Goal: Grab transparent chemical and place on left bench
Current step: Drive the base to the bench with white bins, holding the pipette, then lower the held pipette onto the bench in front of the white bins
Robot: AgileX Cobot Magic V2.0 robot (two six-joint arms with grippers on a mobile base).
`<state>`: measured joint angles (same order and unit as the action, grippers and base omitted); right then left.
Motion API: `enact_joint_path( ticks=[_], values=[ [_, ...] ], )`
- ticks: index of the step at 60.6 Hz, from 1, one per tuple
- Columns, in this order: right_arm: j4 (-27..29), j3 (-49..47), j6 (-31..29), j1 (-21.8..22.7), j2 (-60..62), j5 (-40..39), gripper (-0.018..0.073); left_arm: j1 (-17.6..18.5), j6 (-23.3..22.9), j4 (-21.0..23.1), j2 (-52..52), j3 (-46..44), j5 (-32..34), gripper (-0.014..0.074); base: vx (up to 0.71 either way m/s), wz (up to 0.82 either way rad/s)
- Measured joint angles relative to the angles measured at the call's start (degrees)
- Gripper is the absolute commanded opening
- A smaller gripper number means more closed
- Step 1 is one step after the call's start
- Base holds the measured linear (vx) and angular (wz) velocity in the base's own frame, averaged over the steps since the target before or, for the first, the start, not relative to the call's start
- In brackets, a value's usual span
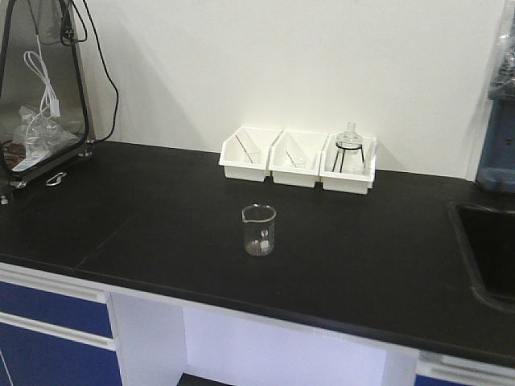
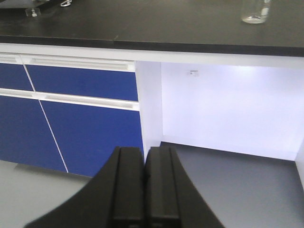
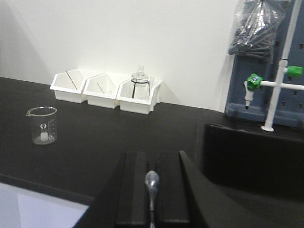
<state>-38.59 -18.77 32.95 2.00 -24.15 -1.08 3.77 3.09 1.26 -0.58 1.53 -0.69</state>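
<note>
Beaker (image 1: pixel 258 231) stands upright on the bench (image 1: pixel 161 209), well ahead and left of the right gripper (image 3: pixel 152 190). It is far ahead-right of the left gripper (image 2: pixel 145 190), which points level before blue drawers (image 2: pixel 80 83), fingers pressed together on nothing. The right fingers look clenched on a slim dropper (image 3: pixel 151 180).

Risks, as I judge them: a hand already holding the dropper cannot open for the beaker without dropping it, the left arm could clip the bench edge while reaching, and smooth glass may slip or tip and spill.

Bins (image 1: pixel 298 158) with a flask (image 1: pixel 349 145) sit beyond the beaker, and a sink (image 3: pixel 247 152) lies right of the right fingers. Nothing stands between fingers and beaker.
</note>
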Motion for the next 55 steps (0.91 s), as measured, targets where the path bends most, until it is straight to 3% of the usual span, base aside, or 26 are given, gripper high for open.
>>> enact_joint_path(
  ticks=[55],
  values=[
    [-0.02,0.0,0.0,0.0,0.0,0.0,0.0115,0.0,0.0,0.0,0.0,0.0,0.0,-0.0003,0.33,0.03]
  ],
)
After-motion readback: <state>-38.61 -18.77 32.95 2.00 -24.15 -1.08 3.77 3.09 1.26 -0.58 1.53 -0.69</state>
